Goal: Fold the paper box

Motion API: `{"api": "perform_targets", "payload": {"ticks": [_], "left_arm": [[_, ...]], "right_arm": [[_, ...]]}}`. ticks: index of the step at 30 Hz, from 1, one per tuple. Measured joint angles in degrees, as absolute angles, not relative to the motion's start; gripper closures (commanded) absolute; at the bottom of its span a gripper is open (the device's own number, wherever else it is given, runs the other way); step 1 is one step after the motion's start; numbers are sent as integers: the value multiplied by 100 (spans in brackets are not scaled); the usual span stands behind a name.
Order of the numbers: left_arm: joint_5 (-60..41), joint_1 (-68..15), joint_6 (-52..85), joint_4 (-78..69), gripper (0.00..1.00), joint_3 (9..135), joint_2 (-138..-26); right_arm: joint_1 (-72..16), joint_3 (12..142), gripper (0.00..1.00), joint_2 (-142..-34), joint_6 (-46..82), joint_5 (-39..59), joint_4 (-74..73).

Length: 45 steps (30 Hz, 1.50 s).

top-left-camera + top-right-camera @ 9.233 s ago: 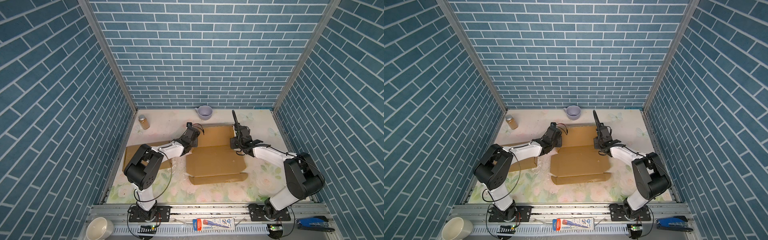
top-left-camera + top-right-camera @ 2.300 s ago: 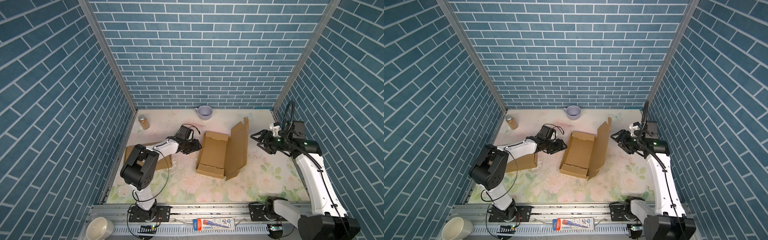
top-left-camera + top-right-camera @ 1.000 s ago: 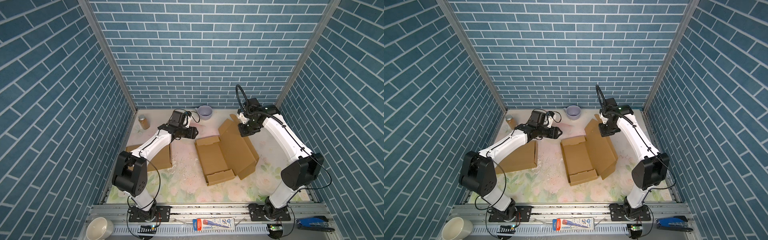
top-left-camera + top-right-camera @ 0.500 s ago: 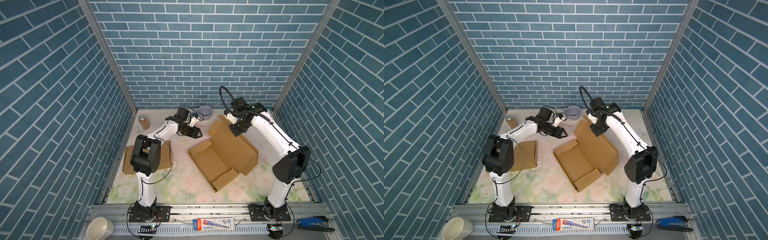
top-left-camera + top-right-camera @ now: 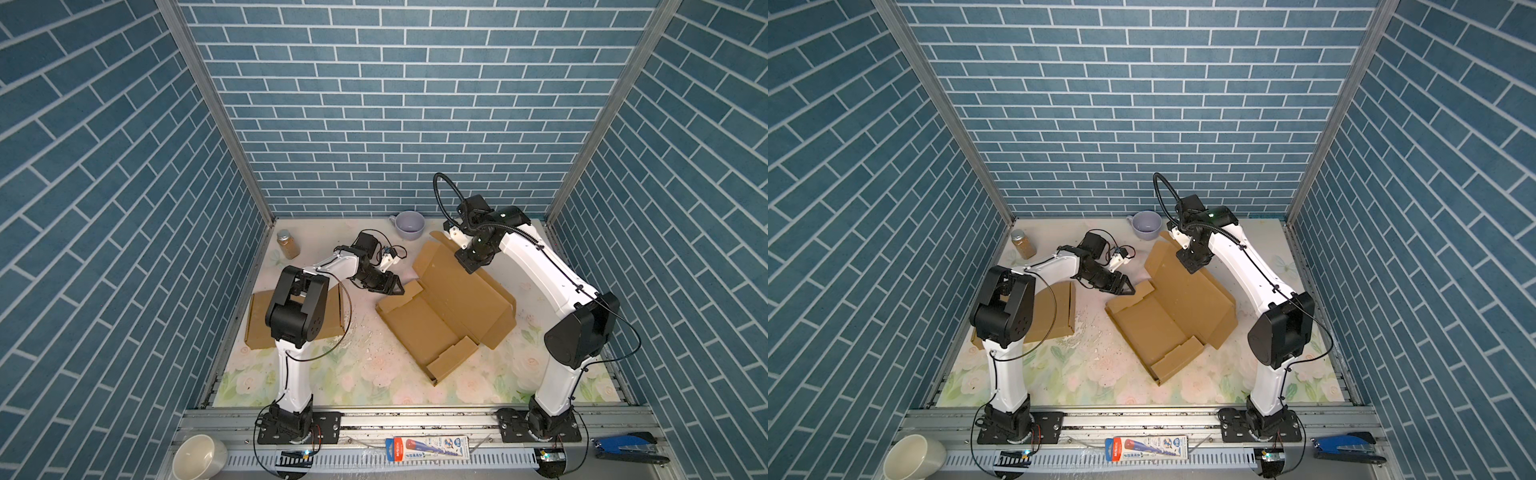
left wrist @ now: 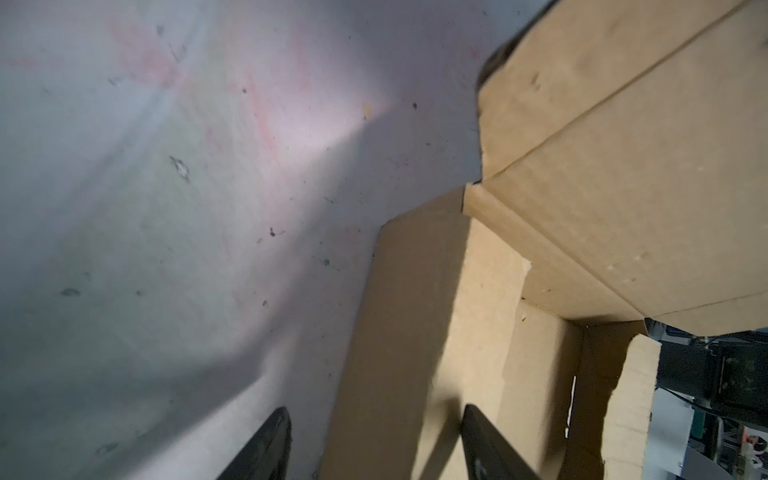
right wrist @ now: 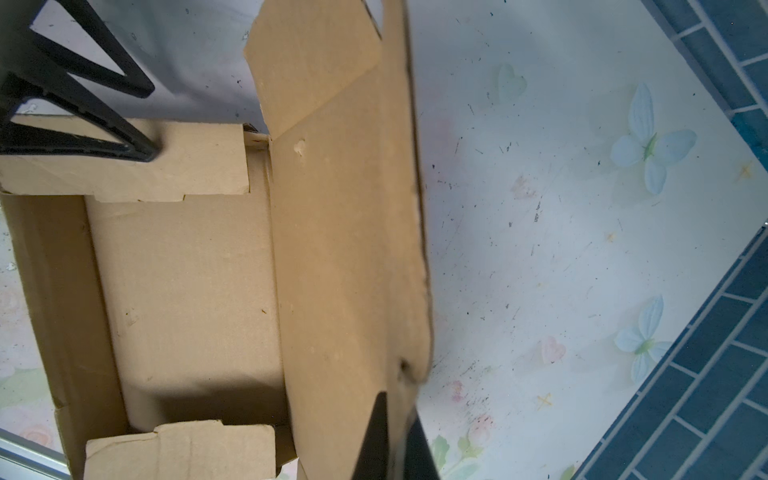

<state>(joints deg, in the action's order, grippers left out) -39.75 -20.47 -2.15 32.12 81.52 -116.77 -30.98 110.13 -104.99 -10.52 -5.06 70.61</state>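
I judge the paper box (image 5: 419,328) light, stiff, hinging at creases; my right fingers (image 7: 374,440) clench its lid edge, my left fingers (image 6: 270,440), released, straddle an end flap.

Brown paper box (image 5: 446,309), half folded, lid open, lying askew mid-table

I look into a cell closed on three sides by walls (image 5: 374,124) printed with blue-green bricks and white joints. Two aluminium posts (image 5: 217,112) stand in the back corners. A pale tabletop cloth (image 5: 374,374) with pink roses and green leaves covers the floor of the cell. In the right wrist view it also shows light blue butterflies (image 7: 648,141) and many small dark specks. A metal rail (image 5: 415,419) runs along the front edge. The light is soft and even.
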Motion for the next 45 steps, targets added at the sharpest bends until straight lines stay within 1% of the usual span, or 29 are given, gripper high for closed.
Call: {"api": "perform_targets", "payload": {"ticks": [4, 7, 14, 16, 17, 19, 20, 23, 27, 33, 36, 40, 43, 45], "left_arm": [[-3948, -2110, -224, 3212, 41, 8095, -11671], [-3767, -2191, -246, 3249, 47, 8095, -11668], [-2963, -2320, -178, 3282, 76, 8001, -11607], [-2720, -2338, -67, 3216, 83, 7896, -11524], [-2593, -2353, -3, 3175, 84, 7839, -11480], [-2324, -2381, 143, 3111, 89, 7712, -11402], [-2178, -2401, 255, 3076, 89, 7623, -11365], [-1885, -2418, 650, 2801, 91, 7301, -11218], [-1525, -2421, 1210, 2397, 93, 6785, -10855], [-1083, -2482, 2165, 1850, 93, 6152, -10403], [-897, -2556, 2567, 1710, 93, 5959, -10269], [-768, -2635, 2912, 1647, 92, 5902, -10230], [-711, -2668, 3026, 1660, 92, 5902, -10230], [-683, -2683, 3052, 1717, 92, 5922, -10230]], "right_arm": [[-3107, 11065, 100, -10497, -1055, -519, 7037], [-3138, 11170, 100, -10499, -1057, -523, 7026], [-3326, 11406, 100, -10501, -1100, -554, 6991], [-3367, 11454, 88, -10532, -1100, -580, 6993], [-3387, 11511, 80, -10573, -1094, -589, 6984], [-3395, 11675, 69, -10678, -1024, -650, 6958], [-3391, 11760, 63, -10720, -1004, -720, 6938], [-3352, 11887, 54, -10735, -893, -858, 6879], [-3223, 11990, 50, -10683, -639, -875, 6820], [-2615, 11865, 51, -10147, 381, -849, 6777], [-2158, 11002, 51, -9336, 965, -792, 6530], [-1612, 9268, 50, -7988, 1632, -469, 6119], [-1450, 7957, 44, -7321, 2040, 104, 5649], [-1435, 7238, 38, -7201, 2316, 548, 5249]]}}
